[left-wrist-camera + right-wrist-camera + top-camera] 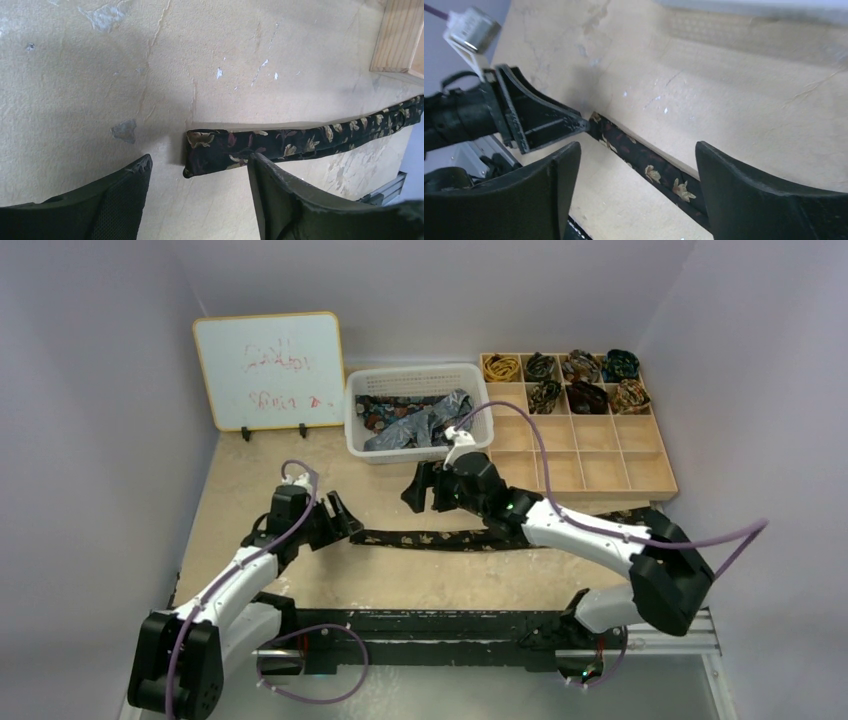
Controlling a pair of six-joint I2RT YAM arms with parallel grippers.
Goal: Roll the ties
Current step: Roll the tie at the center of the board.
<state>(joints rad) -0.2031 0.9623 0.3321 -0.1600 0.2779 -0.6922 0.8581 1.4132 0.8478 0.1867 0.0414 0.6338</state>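
Whiteboard [268,370]: stands far beyond the left gripper [199,161], to its left side.
Left gripper: released, fingers apart, low over the table [300,580], holding nothing.
Flat tie [280,145]: lies stretched on the table. Its folded end is between the left fingertips, and the strip runs away to the right.
Right gripper [638,150]: released, fingers wide, above the strip.
Basket [415,454]: just beyond the right gripper, loose ties [415,420] inside.
Tray [600,472]: beyond the right gripper and to its right, rolled ties [585,395] in the far compartments.

Whiteboard [268,370], white basket [415,454] and wooden divided tray [600,472] stand side by side on the table [300,585].
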